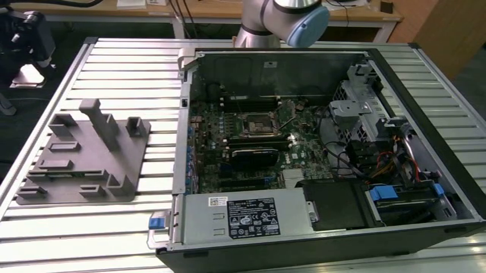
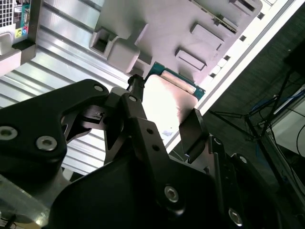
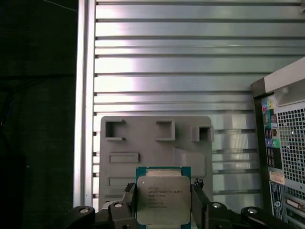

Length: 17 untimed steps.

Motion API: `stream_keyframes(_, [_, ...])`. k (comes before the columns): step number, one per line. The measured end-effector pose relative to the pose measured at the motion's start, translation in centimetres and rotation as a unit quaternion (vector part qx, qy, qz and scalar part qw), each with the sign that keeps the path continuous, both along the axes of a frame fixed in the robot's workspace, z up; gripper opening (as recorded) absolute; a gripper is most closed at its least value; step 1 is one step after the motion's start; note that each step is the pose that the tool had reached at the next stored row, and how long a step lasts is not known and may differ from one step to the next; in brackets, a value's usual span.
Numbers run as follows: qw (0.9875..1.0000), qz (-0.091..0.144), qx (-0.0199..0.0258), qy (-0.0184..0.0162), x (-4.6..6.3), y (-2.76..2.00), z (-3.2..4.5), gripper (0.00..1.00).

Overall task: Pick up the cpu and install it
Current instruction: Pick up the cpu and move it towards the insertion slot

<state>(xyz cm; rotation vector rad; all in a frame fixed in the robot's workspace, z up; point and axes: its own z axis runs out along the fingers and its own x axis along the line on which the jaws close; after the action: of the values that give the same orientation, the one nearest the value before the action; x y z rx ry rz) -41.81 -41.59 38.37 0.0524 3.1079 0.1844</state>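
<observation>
The cpu (image 3: 163, 199), a flat square chip with a silvery top plate and a thin green rim, sits between the two black fingers (image 3: 129, 193) of my gripper (image 3: 163, 191), which is shut on it. In the second wrist view the cpu (image 2: 167, 100) shows as a pale glaring plate with a green edge, clamped between the fingers (image 2: 192, 130) of the gripper (image 2: 164, 109). It hangs well above the grey fixture block (image 3: 152, 143). In the exterior view, the black-framed socket (image 1: 256, 125) lies in the motherboard inside the open computer case (image 1: 379, 62).
The grey fixture block (image 1: 83, 159) stands on the slatted metal table (image 1: 114, 74) at the exterior view's left. The arm (image 1: 281, 20) rises behind the case. The case's rear panel (image 3: 286, 143) is close to the fixture. A power supply (image 1: 243, 219) and cables fill the case's near side.
</observation>
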Motion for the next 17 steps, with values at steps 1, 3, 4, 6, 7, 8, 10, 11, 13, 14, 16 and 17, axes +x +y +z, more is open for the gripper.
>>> stream_keyframes(1, [1.0, 0.0, 0.0, 0.0, 0.2, 0.0, 0.0, 0.54])
stream_keyframes(3, [1.0, 0.0, 0.0, 0.0, 0.6, 0.0, 0.01, 0.54])
stream_keyframes(4, [1.0, 0.0, 0.0, 0.0, 0.8, 0.0, 0.0, 0.54])
stream_keyframes(6, [1.0, 0.0, 0.0, 0.0, 1.2, 0.0, 0.0, 0.54])
stream_keyframes(7, [1.0, 0.0, 0.0, 0.0, 1.4, 0.01, 0.0, 0.54])
stream_keyframes(8, [1.0, 0.0, 0.0, 0.0, 1.6, 0.01, 0.0, 0.54])
stream_keyframes(10, [1.0, 0.0, 0.0, 0.0, 2.0, 0.02, 0.0, 0.54])
stream_keyframes(11, [1.0, 0.0, 0.0, 0.0, 2.2, 0.03, 0.0, 0.54])
stream_keyframes(13, [1.0, 0.0, 0.0, 0.0, 2.6, 0.04, 0.0, 0.54])
stream_keyframes(14, [1.0, 0.0, 0.0, 0.0, 2.8, 0.04, 0.0, 0.54])
stream_keyframes(16, [1.0, 0.0, 0.0, 0.0, 3.3, 0.05, 0.0, 0.54])
stream_keyframes(17, [1.0, 0.0, 0.0, 0.0, 3.5, 0.06, 0.0, 0.54])
